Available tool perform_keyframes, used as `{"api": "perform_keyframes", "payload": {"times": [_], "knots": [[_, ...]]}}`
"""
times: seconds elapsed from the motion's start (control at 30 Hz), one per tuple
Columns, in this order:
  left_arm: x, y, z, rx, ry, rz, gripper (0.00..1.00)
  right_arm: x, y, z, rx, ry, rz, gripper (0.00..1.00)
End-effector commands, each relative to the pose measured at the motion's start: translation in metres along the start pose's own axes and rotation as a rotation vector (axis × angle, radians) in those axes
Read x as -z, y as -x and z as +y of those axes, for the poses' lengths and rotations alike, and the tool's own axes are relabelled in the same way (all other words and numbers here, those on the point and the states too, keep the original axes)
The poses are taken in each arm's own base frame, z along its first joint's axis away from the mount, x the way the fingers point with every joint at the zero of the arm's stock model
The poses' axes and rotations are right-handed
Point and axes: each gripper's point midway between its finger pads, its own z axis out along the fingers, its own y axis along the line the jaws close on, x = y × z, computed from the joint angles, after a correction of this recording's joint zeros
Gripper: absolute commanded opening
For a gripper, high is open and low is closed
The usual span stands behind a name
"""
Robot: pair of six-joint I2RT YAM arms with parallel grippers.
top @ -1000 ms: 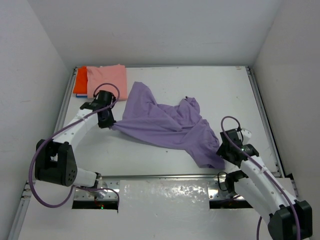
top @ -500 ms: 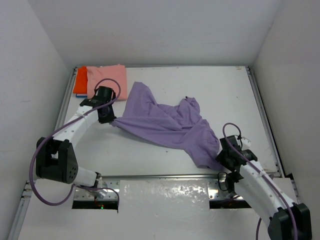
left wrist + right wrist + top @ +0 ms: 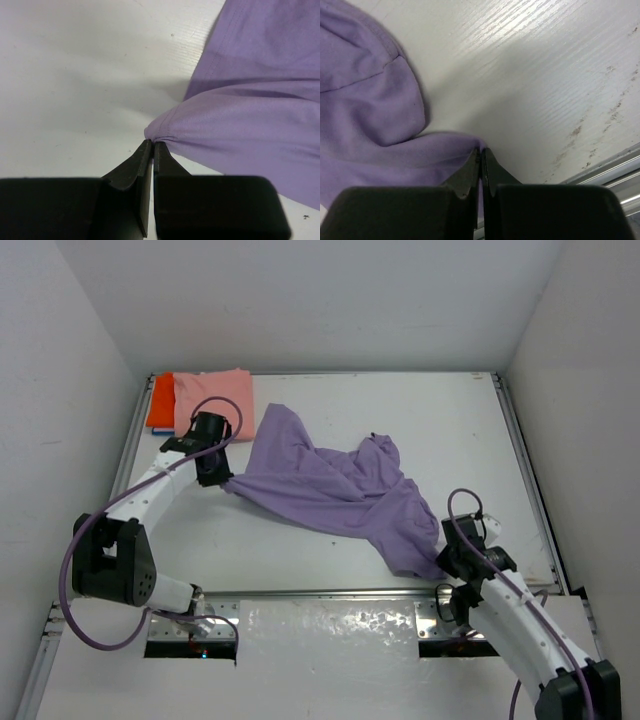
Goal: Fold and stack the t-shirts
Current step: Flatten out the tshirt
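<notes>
Lavender shirt [image 3: 330,490] lies crumpled at middle of desk [image 3: 450,420], long axis diagonal, far-left to near-right. Left pincer [image 3: 151,146] clamped on far-left corner, cloth bunched at tips. Right pincer [image 3: 481,151] clamped on near-right hem edge. Shirt spans between both, each arm at own end. Judgement: next move likely pulls ends apart along that diagonal to flatten. Salmon shirt [image 3: 212,398] folded atop orange shirt [image 3: 159,400], far-left corner, near left pincer.

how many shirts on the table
3. A purple shirt lies crumpled in the middle. A pink shirt sits folded in the far left corner. An orange shirt peeks out at its left edge, mostly covered. More could be hidden beneath.
</notes>
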Motion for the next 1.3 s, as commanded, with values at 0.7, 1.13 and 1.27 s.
{"api": "perform_keyframes", "payload": {"times": [0.7, 1.13, 1.27], "knots": [[0.135, 0.108, -0.067, 0.324, -0.371, -0.268, 0.0, 0.27, 0.314, 0.111, 0.03, 0.086, -0.782, 0.0], [0.228, 0.097, -0.059, 0.376, -0.466, -0.376, 0.0, 0.245, 0.243, 0.129, 0.058, 0.326, -0.516, 0.16], [0.186, 0.066, -0.051, 0.348, -0.397, -0.318, 0.0, 0.143, 0.149, 0.116, 0.099, 0.366, -0.303, 0.39]]}}
